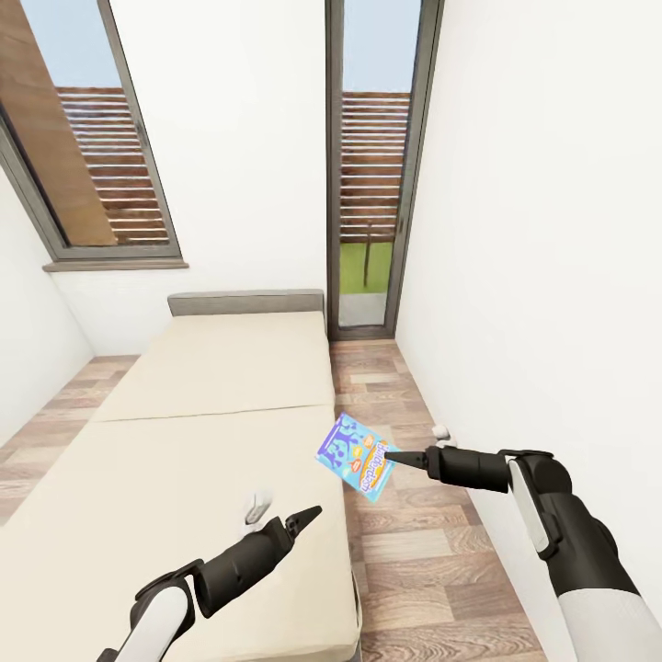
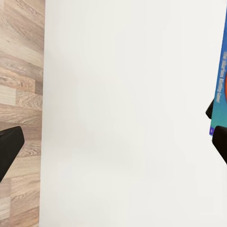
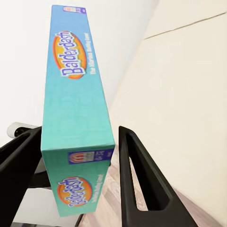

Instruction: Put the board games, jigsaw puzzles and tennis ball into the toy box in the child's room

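Item: blue board game (image 1: pixel 355 456), clamped edge-on in the right hand (image 1: pixel 393 457), lifted beside the bed (image 1: pixel 184 441) for carrying; left hand (image 1: pixel 308 518) empty, wide open.

A white wall (image 2: pixel 132 113) stands beside wood floor (image 2: pixel 21 94); a blue game box (image 2: pixel 221 90) (lettering reads "Balderdash") shows between dark fingers (image 2: pixel 9 146).

Bed (image 1: pixel 184 432) left, headboard against far wall; board game (image 1: pixel 356 456) in right hand (image 1: pixel 393 456) beside bed's right edge.
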